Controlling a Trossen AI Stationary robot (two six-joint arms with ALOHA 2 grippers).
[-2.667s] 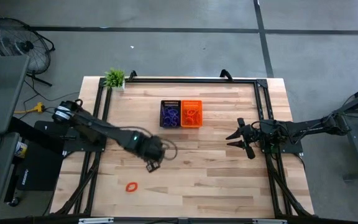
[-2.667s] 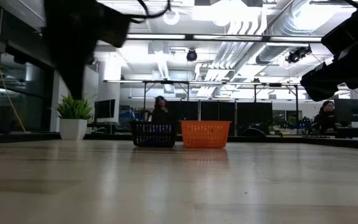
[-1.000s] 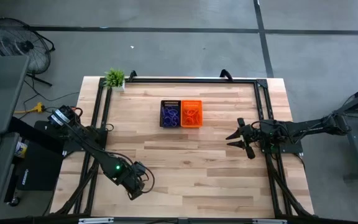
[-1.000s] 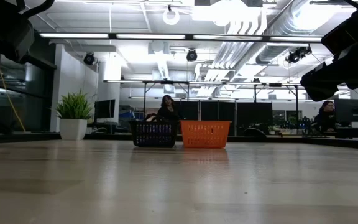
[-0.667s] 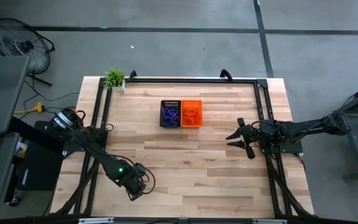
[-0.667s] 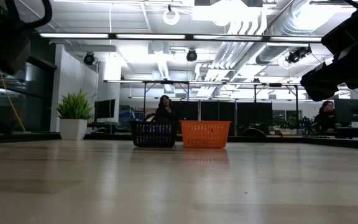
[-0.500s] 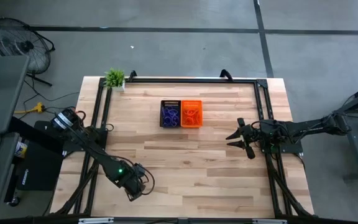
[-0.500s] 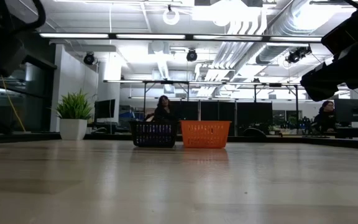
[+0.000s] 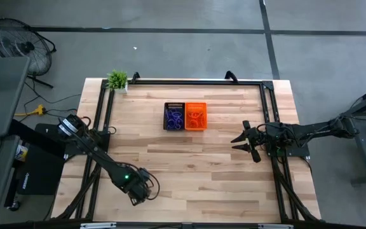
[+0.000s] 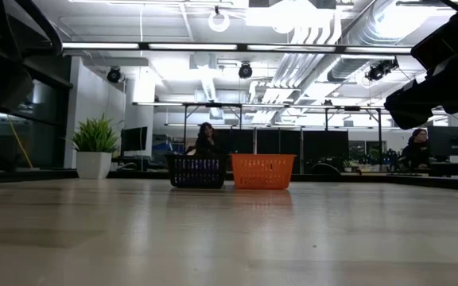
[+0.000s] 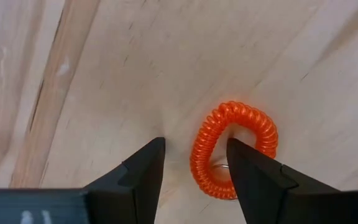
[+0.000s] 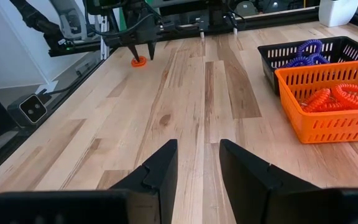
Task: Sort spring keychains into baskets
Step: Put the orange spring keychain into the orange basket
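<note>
Left gripper [image 11: 194,163] low over the near left part of the wooden table [image 9: 221,165], jaws spread open, pointing down at a lone orange spring keychain [image 11: 234,148]. Keychain flat on the wood, one fingertip [image 11: 248,160] over its inner edge, the other fingertip beside it on bare boards; nothing clamped. Same gripper [image 9: 137,189] seen from above near the front edge, left of centre, covering the keychain there. From the right wrist camera, that gripper [image 12: 140,51] far off across the table with the orange coil [image 12: 138,61] just below its tips.

Right gripper [image 9: 243,144] parked at the right side of the table, well apart from everything, jaws partly open and holding nothing; own fingertips [image 12: 166,163] over bare boards.

Two baskets side by side, touching, at the far middle of the table: black basket [image 9: 173,116] on the left with purple spring keychains [image 9: 174,118] inside, orange basket [image 9: 196,116] on the right with orange-red spring keychains [image 9: 196,117] inside. From table level, both baskets upright, black [image 10: 196,171] and orange [image 10: 262,171].

Small potted plant [image 9: 117,80] at the far left corner.
</note>
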